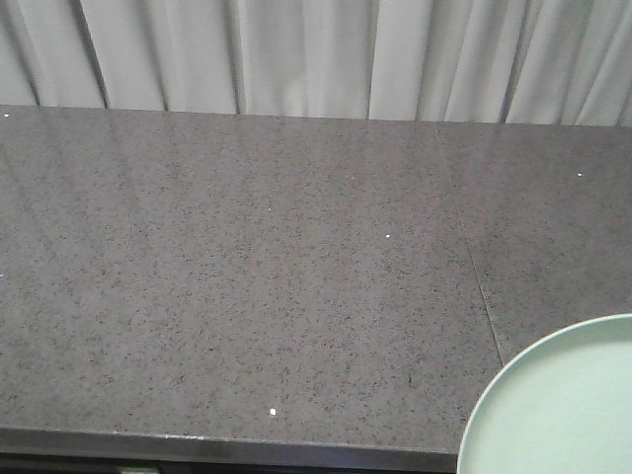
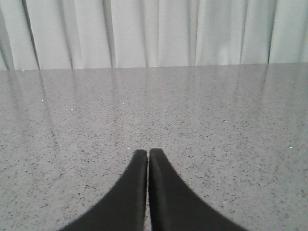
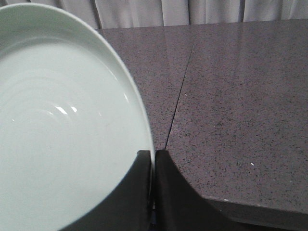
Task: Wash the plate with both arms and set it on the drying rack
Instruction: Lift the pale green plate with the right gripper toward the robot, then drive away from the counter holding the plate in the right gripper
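The right gripper (image 3: 153,160) has its jaws clamped on the rim of the pale green plate (image 3: 57,125), which overlaps the front edge of the speckled grey tabletop (image 1: 247,267) toward the right. The left gripper (image 2: 147,155) has its jaws pressed together on nothing, above the tabletop.

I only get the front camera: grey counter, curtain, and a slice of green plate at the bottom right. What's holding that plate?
Observer: The right wrist camera shows the right gripper shut on the rim of the plate, with one black finger on each side of the edge.
Visitor: Is the other arm helping?
Observer: No. In the left wrist camera, the left gripper is shut on nothing. It points across the counter toward the curtain, and no plate shows in that view.
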{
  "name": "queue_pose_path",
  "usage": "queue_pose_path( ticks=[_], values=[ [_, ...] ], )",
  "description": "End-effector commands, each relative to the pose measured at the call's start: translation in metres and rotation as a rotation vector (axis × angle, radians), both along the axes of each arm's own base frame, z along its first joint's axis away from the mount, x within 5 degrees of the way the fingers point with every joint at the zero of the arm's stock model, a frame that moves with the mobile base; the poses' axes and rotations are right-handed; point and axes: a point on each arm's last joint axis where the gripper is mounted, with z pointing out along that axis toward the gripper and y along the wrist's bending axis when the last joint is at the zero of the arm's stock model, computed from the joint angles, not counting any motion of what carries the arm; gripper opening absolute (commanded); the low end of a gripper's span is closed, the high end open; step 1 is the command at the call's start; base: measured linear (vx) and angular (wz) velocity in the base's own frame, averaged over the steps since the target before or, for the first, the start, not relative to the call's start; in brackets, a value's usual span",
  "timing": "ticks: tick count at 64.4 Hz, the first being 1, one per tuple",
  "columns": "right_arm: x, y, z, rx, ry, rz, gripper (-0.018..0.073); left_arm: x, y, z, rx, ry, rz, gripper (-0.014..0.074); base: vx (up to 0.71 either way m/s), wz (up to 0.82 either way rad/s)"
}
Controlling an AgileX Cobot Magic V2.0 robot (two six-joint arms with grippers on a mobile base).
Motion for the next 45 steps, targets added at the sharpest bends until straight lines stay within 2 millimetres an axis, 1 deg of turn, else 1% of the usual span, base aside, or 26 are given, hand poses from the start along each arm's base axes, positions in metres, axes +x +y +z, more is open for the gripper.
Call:
queue_pose_path(
  ticks=[1,20,45],
  values=[
    [0.0026,0.0003,0.0121,0.02,-0.074,-0.007,-0.0005,-0.0003,-0.0005,0.0029,-0.014,-0.079,-0.006,-0.0005,-0.04,0.08],
    [0.0026,0.0003,0.0122,0.021,-0.073,-0.007,-0.0005,-0.0003,-0.0005,0.0029,-0.014,-0.079,-0.006,-0.0005,-0.08,0.19],
    [0.0026,0.0003,0.0122,0.021,-0.073,-0.007,-0.0005,-0.0003,-0.0005,0.0029,-0.014,-0.079,-0.006,-0.0005,-0.16,0.39]
  ],
)
